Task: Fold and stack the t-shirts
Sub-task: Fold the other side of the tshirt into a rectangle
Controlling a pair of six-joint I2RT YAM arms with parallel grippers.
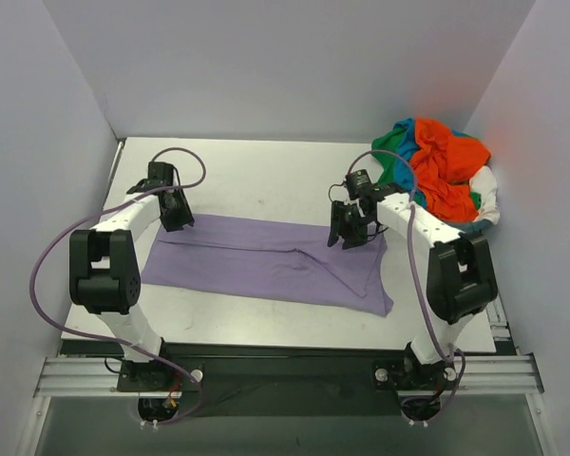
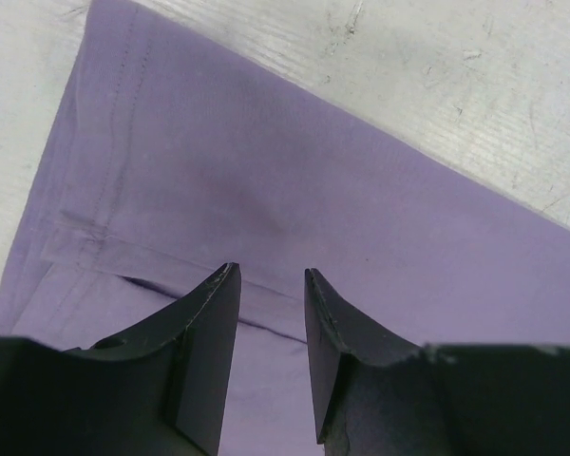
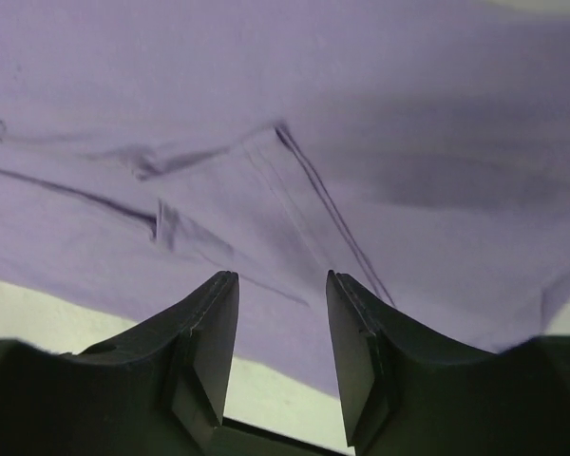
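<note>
The lavender t-shirt [image 1: 266, 261] lay spread across the middle of the bench [image 1: 266, 180] as a long, roughly flat band, its left end under the left gripper [image 1: 176, 217] and its right end, wider and reaching nearer the front edge, under the right gripper [image 1: 350, 233]. A shallow diagonal crease ran through its right half. In the left wrist view the cloth [image 2: 313, 190] showed a line of stitching along its left edge and a folded layer edge just ahead of the left gripper [image 2: 271, 275], whose jaws stood apart by a narrow gap with nothing between them. In the right wrist view the cloth [image 3: 361, 114] showed a double-stitched seam and several small wrinkles; the right gripper [image 3: 280, 277] hung over it, jaws parted moderately and gripping nothing. The other t-shirts [image 1: 442, 171] sat crumpled in a heap at the far right corner, orange-red uppermost, with green, teal-blue and white showing around it.
</note>
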